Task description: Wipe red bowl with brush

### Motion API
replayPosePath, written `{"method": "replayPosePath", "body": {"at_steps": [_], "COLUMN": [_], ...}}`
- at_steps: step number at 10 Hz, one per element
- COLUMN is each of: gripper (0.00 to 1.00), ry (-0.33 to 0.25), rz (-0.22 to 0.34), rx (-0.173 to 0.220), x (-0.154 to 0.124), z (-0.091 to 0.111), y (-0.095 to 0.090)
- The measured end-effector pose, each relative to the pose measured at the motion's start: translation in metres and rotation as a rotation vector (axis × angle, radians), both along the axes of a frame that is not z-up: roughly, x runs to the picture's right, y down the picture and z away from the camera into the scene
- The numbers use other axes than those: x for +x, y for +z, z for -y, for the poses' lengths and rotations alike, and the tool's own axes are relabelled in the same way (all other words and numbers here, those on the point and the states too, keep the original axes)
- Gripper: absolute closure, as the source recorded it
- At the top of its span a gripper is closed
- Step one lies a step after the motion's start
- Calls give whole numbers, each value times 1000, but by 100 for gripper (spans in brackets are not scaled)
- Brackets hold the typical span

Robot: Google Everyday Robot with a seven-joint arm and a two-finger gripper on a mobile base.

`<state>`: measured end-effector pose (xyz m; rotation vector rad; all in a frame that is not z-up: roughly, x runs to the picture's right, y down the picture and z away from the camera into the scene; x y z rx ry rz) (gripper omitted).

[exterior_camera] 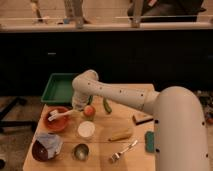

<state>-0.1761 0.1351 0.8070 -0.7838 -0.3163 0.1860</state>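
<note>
The red bowl (55, 121) sits on the left of the wooden table. The white brush (60, 115) is held over it, one end in the bowl and the handle pointing right over the rim. My gripper (76, 106) hangs from the white arm just right of the bowl, at the handle's right end. It holds the brush.
A green tray (59, 90) stands behind the bowl. An orange fruit (89, 111), a green vegetable (107, 106) and a white cup (86, 129) lie right of the gripper. Along the front are a maroon bowl with blue cloth (45, 147), metal cup (80, 151), fork (123, 150), yellow item (120, 135), wooden brush (142, 119) and green sponge (149, 140).
</note>
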Motion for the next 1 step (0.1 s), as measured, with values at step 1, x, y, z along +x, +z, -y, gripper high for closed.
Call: {"method": "replayPosePath", "body": {"at_steps": [1], "gripper": [100], "ry": [-7], "rz": [11], "rx": [1], "x": [-3], "z": [-3], "y": [-5]}}
